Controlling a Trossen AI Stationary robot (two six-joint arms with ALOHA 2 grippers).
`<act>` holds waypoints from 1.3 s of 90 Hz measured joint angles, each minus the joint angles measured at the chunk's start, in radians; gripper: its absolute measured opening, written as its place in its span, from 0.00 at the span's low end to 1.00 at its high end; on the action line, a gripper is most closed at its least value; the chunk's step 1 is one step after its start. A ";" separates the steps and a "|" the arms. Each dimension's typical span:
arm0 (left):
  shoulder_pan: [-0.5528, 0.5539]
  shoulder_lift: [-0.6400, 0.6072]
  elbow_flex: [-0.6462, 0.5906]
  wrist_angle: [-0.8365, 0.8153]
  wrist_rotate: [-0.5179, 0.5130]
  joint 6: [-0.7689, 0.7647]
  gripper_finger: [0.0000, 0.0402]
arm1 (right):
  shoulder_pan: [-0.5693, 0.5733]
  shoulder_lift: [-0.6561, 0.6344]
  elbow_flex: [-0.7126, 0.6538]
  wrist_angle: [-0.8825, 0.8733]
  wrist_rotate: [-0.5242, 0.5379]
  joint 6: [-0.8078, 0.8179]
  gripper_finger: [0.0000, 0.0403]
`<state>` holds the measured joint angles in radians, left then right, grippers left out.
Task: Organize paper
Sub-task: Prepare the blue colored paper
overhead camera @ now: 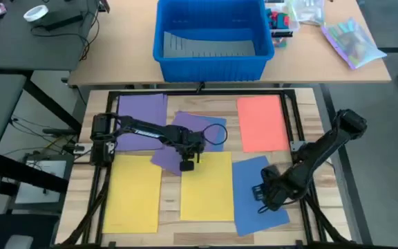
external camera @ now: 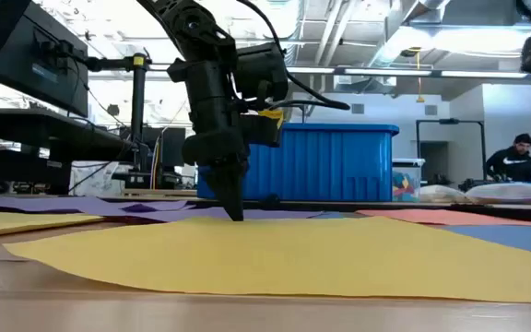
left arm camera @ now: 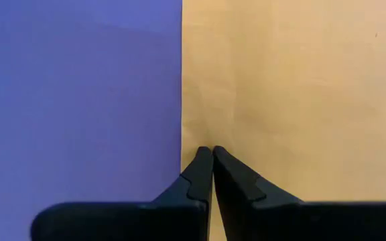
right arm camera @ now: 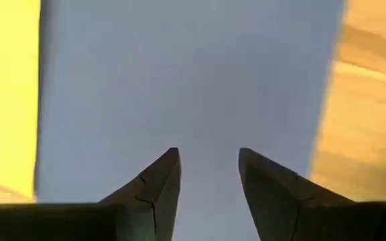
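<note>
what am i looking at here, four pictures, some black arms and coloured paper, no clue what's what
It is a two-armed robot at a wooden table. One picture looks straight down, one sits at table height, and the other two come from cameras on each wrist.

Coloured sheets lie on the table: purple paper, two yellow sheets, an orange sheet and a blue sheet. A blue bin stands behind on another table.

The left gripper is shut, tips down where purple meets yellow. The right gripper is open above the blue sheet. Nothing is held.
</note>
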<state>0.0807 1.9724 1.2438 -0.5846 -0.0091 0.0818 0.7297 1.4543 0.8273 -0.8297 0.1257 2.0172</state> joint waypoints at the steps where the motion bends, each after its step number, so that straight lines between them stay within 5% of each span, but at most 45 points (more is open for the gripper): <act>1: 0.000 0.000 0.000 0.000 0.000 0.000 0.00 | -0.003 0.009 -0.001 0.004 0.000 -0.006 0.34; 19: 0.000 0.000 0.000 -0.009 -0.001 0.000 0.00 | -0.070 0.139 0.000 0.251 -0.001 -0.277 0.19; 33: 0.000 0.001 0.000 -0.016 -0.001 0.000 0.00 | -0.101 0.191 0.003 0.284 -0.022 -0.284 0.02; 79: 0.000 0.000 0.001 -0.044 -0.001 0.001 0.00 | -0.037 0.205 0.003 0.072 -0.066 0.027 0.00; 117: 0.000 0.000 0.001 -0.046 -0.001 0.004 0.00 | 0.022 0.186 -0.001 0.002 -0.114 0.067 0.00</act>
<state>0.0807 1.9728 1.2446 -0.6304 -0.0101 0.0860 0.7515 1.6404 0.8267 -0.8273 0.0121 2.0838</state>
